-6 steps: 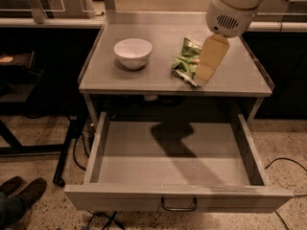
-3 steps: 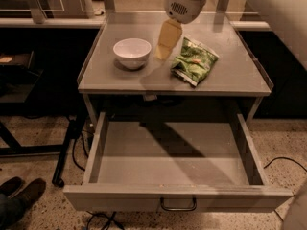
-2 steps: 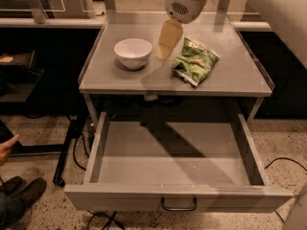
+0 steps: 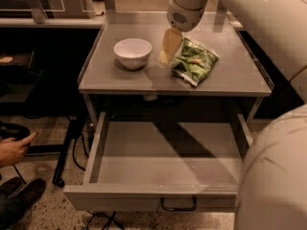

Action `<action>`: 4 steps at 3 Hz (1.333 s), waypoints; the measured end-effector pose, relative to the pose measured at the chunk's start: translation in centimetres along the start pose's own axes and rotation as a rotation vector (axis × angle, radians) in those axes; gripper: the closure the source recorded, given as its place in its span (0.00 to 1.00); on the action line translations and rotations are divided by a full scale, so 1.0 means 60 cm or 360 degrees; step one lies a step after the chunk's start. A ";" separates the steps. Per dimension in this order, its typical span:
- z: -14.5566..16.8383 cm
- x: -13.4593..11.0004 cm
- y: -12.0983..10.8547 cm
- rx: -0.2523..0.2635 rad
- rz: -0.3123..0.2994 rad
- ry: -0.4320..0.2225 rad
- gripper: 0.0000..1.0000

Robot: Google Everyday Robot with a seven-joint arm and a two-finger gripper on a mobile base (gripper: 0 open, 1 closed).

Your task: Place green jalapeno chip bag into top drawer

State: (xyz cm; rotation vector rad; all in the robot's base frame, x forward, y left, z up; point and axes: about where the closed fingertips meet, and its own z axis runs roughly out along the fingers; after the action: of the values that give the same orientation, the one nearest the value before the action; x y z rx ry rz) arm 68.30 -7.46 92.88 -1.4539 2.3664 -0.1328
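The green jalapeno chip bag (image 4: 194,61) lies flat on the grey tabletop (image 4: 225,78), right of centre. The gripper (image 4: 169,48) hangs from the white arm just left of the bag, between it and the white bowl, with its yellowish fingers (image 4: 171,43) pointing down at the tabletop. It holds nothing that I can see. The top drawer (image 4: 168,155) is pulled fully open below the tabletop; its inside is bare and its dark pull handle (image 4: 178,207) faces the front.
A white bowl (image 4: 132,52) stands on the tabletop left of the gripper. The white arm fills the right side of the view (image 4: 273,176). A person's hand (image 4: 14,147) and shoes (image 4: 19,198) are at the left on the floor. Cables lie under the drawer.
The gripper moved left off the chip bag two seconds ago and has stayed beside it since. A person's hand has come in at the left edge.
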 end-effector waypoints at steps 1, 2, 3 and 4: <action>0.034 -0.002 -0.028 0.0005 0.0017 0.0040 0.00; 0.072 0.000 -0.045 0.0011 0.0030 0.0087 0.00; 0.113 0.037 -0.072 0.0024 0.0098 0.0164 0.00; 0.141 0.093 -0.096 0.0039 0.0170 0.0248 0.00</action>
State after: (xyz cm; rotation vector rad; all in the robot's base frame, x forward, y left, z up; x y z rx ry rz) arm 73.87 -14.18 85.11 -1.3469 2.5511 -0.2549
